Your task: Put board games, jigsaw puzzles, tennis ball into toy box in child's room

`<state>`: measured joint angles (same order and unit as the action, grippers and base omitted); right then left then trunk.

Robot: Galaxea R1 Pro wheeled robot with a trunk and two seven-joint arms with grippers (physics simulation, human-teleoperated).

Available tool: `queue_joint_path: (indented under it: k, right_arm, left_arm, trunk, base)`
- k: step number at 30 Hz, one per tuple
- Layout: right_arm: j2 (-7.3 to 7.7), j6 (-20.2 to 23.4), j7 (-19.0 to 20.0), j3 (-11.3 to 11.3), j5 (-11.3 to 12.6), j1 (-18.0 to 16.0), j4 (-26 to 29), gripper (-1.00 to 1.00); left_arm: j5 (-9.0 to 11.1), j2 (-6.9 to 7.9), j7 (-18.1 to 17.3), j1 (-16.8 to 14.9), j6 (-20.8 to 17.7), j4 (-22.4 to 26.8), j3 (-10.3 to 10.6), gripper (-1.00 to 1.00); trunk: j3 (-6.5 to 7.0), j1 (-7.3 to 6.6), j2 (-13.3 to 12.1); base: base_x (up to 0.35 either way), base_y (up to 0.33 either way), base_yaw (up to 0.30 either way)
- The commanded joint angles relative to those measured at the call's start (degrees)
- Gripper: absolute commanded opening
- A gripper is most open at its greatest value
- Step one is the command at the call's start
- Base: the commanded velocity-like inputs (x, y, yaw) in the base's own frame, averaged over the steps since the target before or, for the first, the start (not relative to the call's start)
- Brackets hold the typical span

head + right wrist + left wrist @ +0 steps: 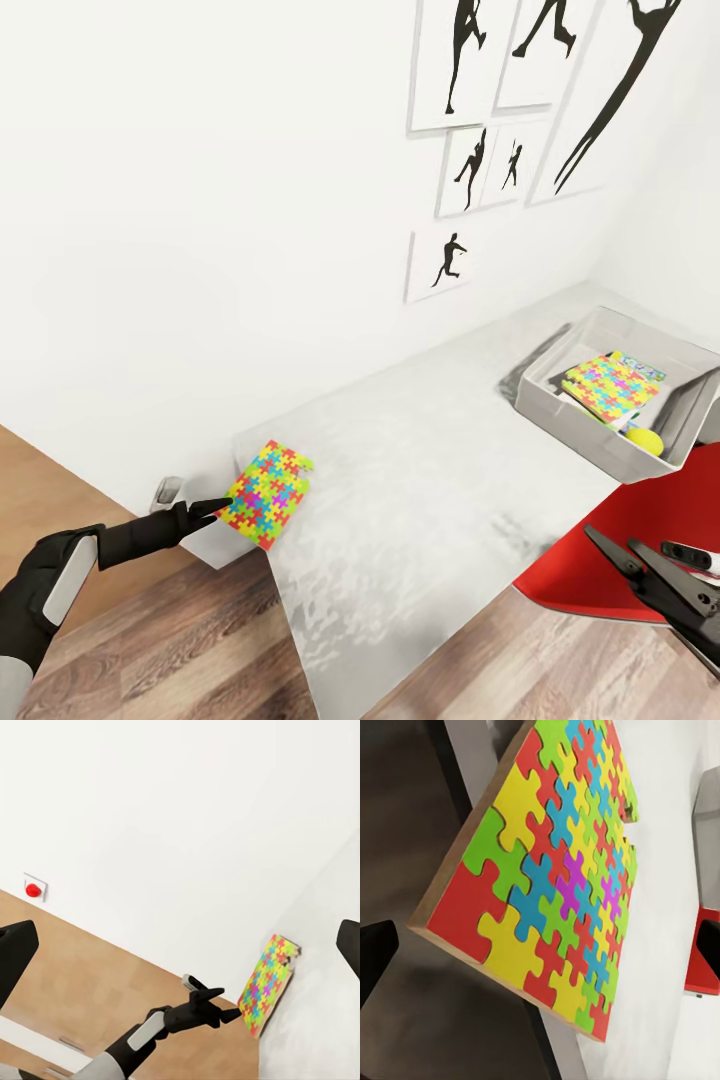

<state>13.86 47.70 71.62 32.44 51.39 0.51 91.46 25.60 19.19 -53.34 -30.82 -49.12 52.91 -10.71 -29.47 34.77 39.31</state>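
One puzzle (266,492) overhangs the table (420,500) edge at the left gripper (215,508), grip unclear; right gripper (625,552) open, empty.

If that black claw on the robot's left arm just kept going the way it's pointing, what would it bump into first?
Most likely the jigsaw puzzle lying at the table's near corner: the left gripper points at its near edge, almost touching. Whether the fingers would slide over or under it is unclear.

my table (420,480) has a pale, mottled matt top. the jigsaw puzzle (556,874) looks smooth, bright pieces on a brown wood-like backing, and the toy box (575,425) is smooth grey plastic above the wood-grain plank floor (160,640).
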Motion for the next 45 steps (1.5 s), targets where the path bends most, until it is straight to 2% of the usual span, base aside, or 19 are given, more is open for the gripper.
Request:
queue_joint_path:
  k: [1,6,16,45]
  right_arm:
    - [0.02,0.4,-0.1,0.0,0.3,0.0,0.0,1.00]
    - [0.02,0.4,-0.1,0.0,0.2,0.0,0.0,1.00]
    - [0.02,0.4,-0.1,0.0,0.2,0.0,0.0,1.00]
    - [0.02,0.4,-0.1,0.0,0.2,0.0,0.0,1.00]
  left_arm:
    - [0.1,0.01,-0.1,0.0,-0.3,0.0,-0.1,1.00]
    - [0.1,0.10,-0.2,0.0,-0.3,0.0,-0.1,1.00]
    - [0.1,0.06,-0.3,0.0,-0.3,0.0,-1.6,1.00]
    - [0.1,0.06,-0.3,0.0,-0.3,0.0,-1.7,1.00]
  trunk:
    - [-0.05,0.02,0.1]
    - [-0.05,0.02,0.1]
    - [0.20,0.02,0.1]
    - [0.25,0.02,0.1]
  base:
    - [0.000,0.000,0.000]
    - [0.000,0.000,0.000]
    - [0.000,0.000,-0.066]
    - [0.000,0.000,-0.005]
